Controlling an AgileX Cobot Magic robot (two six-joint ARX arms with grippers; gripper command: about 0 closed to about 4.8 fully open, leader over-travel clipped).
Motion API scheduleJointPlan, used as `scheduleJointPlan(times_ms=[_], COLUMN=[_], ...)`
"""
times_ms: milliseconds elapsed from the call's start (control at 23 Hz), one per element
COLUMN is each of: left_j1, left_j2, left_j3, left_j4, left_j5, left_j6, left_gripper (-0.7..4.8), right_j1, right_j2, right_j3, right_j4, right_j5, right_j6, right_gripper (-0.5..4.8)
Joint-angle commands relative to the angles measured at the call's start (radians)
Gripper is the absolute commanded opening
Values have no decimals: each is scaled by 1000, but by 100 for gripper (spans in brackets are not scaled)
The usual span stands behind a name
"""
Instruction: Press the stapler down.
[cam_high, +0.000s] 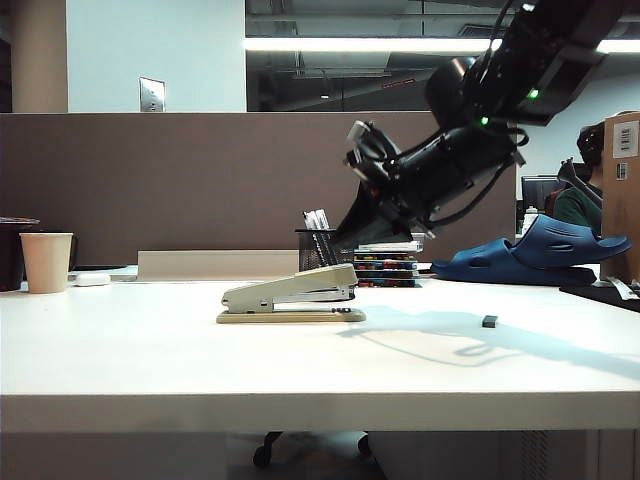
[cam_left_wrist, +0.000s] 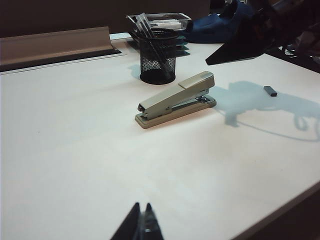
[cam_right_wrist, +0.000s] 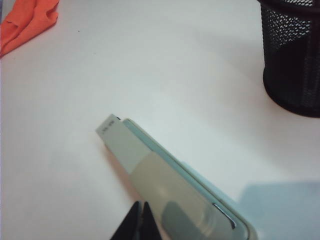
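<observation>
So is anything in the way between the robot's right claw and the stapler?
Nothing visible. The right gripper, fingers together, hangs in open air above the stapler. The mesh pen holder stands behind it. The left gripper is farther off.

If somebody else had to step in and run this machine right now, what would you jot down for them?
Right gripper: fingers together, holding nothing, hanging in the air above the stapler, not touching it.
Left gripper: shut, holding nothing, held back over bare table, away from the stapler.
Stapler: flat on the white table, in front of the black mesh pen cup, its top arm raised.
Done: right arm is roughly over the stapler.
Left: lower the right gripper onto the top arm and press it down.
</observation>
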Motion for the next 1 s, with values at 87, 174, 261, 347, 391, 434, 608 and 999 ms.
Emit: scheduleJointPlan(times_ms=[87,174,261,347,391,434,608,999], left_j1=[2,2,2,2,2,2,2,2], left_j2=[0,0,0,0,0,0,0,0], left_j3=[3,3,3,3,3,3,3,3], left_j4=[9,9,9,9,9,9,9,10], left_j5=[-5,-6,-6,-6,-6,-6,-6,-6], left_j6=[0,0,0,0,0,0,0,0], left_gripper=[-5,-5,-5,-5,-5,-5,-5,-5], right_j1=[-1,-1,-2,-2,-2,-2,-2,-2], right_j2=[13,14,20,28,36,40,60,64], right_j3=[14,14,15,16,19,19,21,19], right_j4=[22,17,16,16,10,11,-13,-78], right_j5=[11,26,37,52,53,57,70,98], right_j6=[5,5,5,5,13,16,20,19], right_gripper=[-9,-9,-9,-9,-9,-9,-9,-9])
